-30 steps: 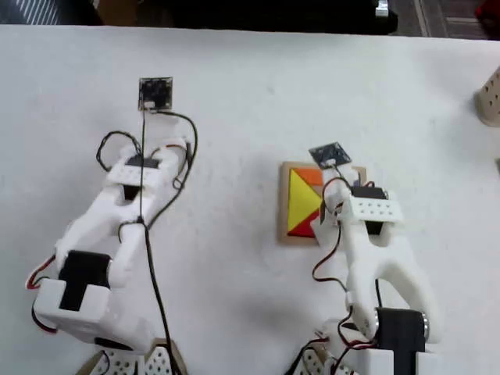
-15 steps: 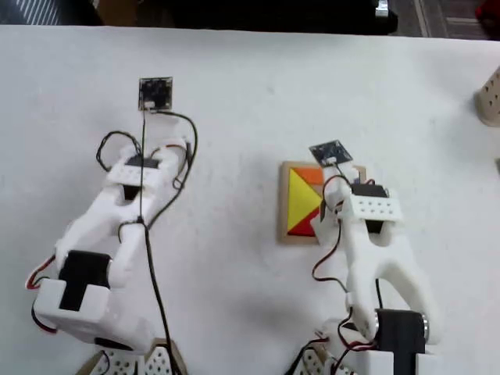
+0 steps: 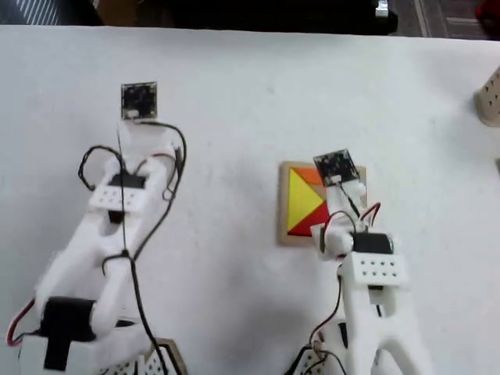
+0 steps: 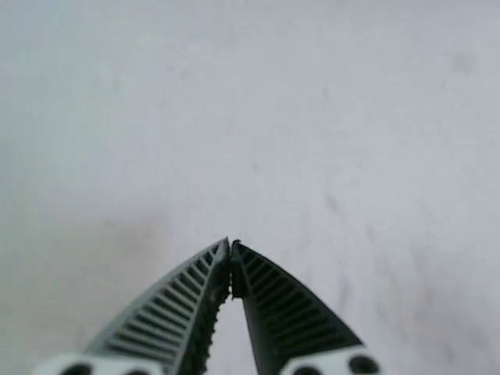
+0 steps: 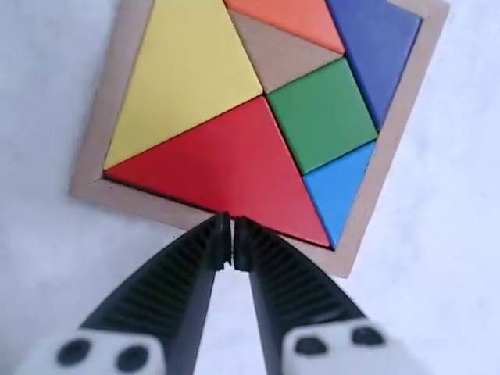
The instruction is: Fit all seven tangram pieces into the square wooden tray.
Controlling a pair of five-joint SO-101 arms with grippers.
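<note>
A white table (image 3: 234, 101) carries everything, with both arms rooted at its near edge. Nearest on the right side, the right arm (image 3: 367, 269) stretches away from its base, and the right gripper (image 5: 232, 223) has its ribbed black fingers pressed together with nothing between them. Their tips hang at the near rim of the square wooden tray (image 5: 109, 94), just short of the long edge of the red triangle (image 5: 226, 168). Whether the tips touch the rim cannot be told.

Beyond the tips, the tray lies flat on the table, turned slightly askew to the gripper, and holds all seven pieces flush inside its frame. The red triangle fills the near part, with a small light blue triangle (image 5: 340, 191) beside it in the near corner. Past them sit the big yellow triangle (image 5: 183, 78) and the green square (image 5: 320, 113). Farther still come a tan triangle (image 5: 277, 58), an orange parallelogram (image 5: 289, 16) and a dark blue triangle (image 5: 375, 47) along the far side.

The left arm (image 3: 109, 226) lies well apart from the tray. The left gripper (image 4: 231, 246) is also closed tip to tip, empty, over bare table. At the far right edge of the table stands a pale perforated block (image 3: 490, 98).
</note>
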